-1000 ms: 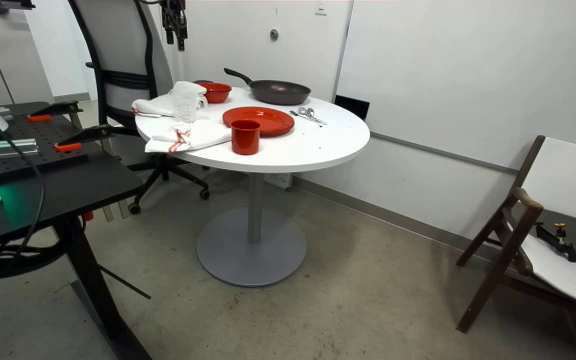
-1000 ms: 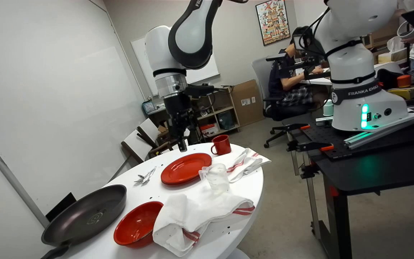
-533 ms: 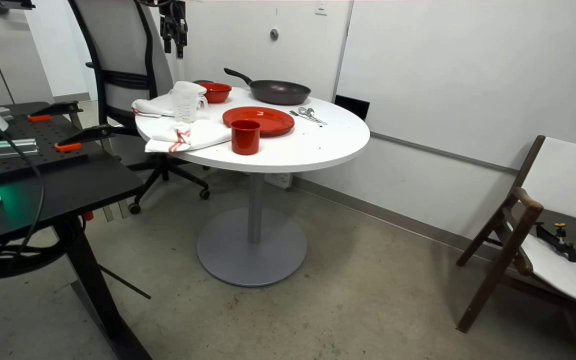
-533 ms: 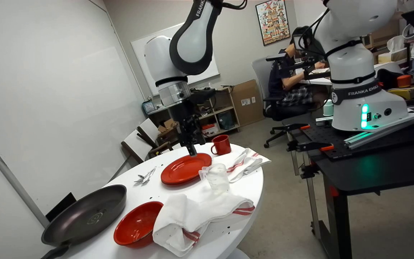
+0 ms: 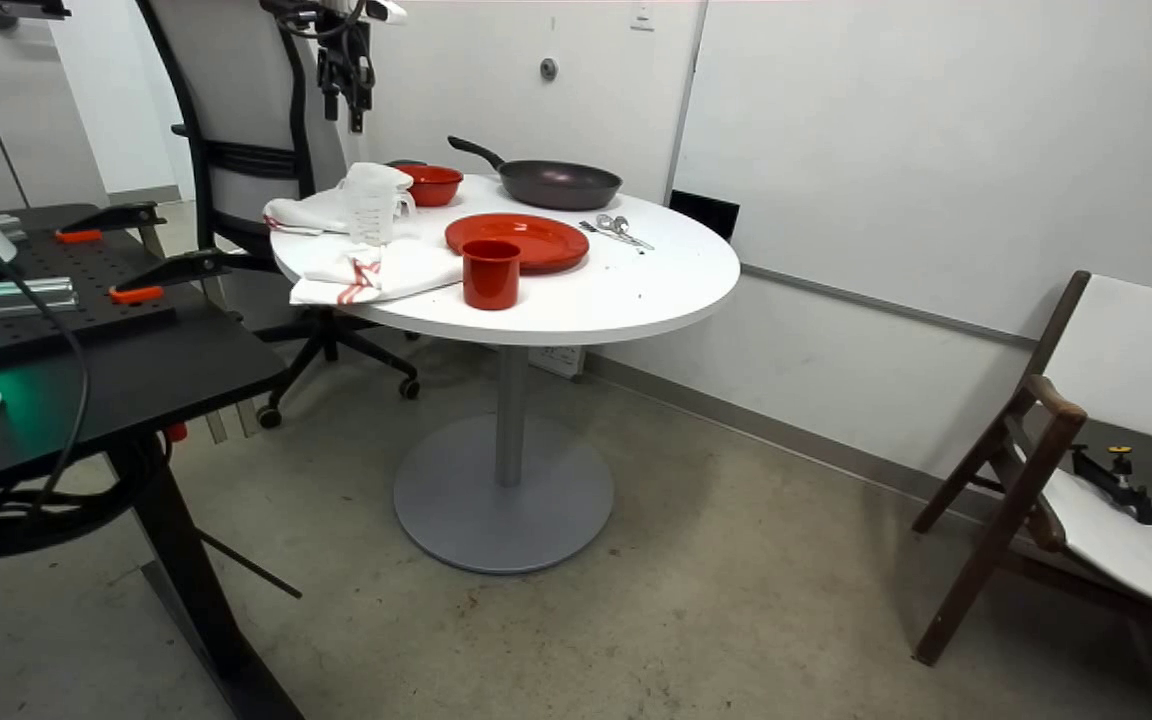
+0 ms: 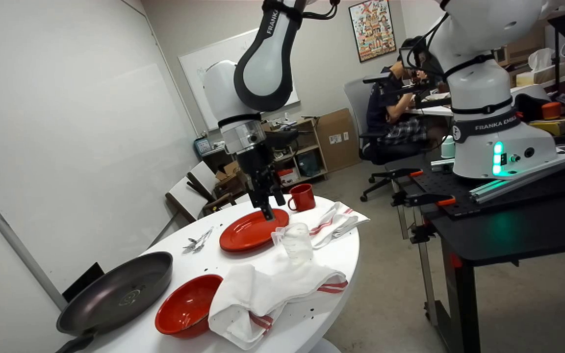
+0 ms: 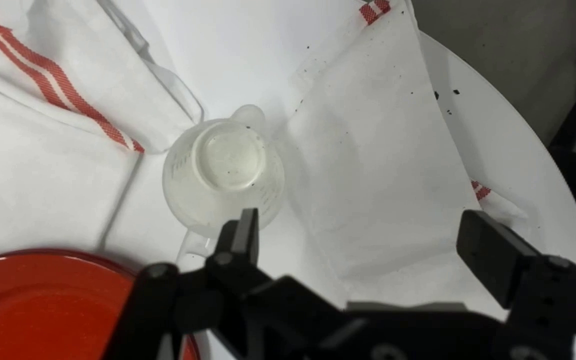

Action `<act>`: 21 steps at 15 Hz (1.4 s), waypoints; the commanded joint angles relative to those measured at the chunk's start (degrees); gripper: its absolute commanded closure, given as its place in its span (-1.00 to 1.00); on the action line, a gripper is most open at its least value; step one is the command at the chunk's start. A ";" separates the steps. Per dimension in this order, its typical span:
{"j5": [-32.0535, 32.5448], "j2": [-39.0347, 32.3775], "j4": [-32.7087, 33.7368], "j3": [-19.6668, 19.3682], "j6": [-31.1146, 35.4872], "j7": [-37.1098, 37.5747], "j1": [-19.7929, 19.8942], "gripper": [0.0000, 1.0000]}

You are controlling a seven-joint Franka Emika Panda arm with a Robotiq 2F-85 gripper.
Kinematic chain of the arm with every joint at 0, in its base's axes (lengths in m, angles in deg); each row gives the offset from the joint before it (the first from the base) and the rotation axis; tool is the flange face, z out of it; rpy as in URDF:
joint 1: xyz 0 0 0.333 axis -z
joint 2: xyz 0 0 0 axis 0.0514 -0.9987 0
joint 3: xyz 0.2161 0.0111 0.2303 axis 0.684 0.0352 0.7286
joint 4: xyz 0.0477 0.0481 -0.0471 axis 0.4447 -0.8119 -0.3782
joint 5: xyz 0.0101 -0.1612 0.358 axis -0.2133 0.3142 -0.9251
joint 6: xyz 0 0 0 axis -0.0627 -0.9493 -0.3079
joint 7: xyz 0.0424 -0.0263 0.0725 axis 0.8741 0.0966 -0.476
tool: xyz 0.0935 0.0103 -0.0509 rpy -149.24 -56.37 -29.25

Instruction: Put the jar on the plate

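Panda base [image 6: 527, 147]: is standing at the right of an exterior view, its light strip [image 6: 497, 158] glowing green.
Forearm [image 6: 265, 73]: is slanting down from the top centre there.
Wrist [image 6: 242, 137]: is leaning down and rightward in that frame.
Robotiq gripper [image 7: 360, 235]: is pointing downward in both exterior views, its jaws standing wide apart.
Fingers [image 7: 493, 252]: are showing low in the wrist view, one near the centre, one at the right.

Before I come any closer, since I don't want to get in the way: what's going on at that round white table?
A Franka robot arm hangs over the round white table, its claw open and gripping nothing. In the wrist view, a clear measuring jug sits by red-striped white towels; it is probably what's meant for the red plate. It isn't on the plate yet, so picking it up looks like the next step.
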 commanded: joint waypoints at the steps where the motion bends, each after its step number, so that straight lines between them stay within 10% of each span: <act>1: -1.06 -0.80 -2.93 -0.42 4.20 -0.71 -0.17 -1.00; 21: -1.73 -12.41 2.26 -0.64 13.58 -0.12 -0.67 -1.00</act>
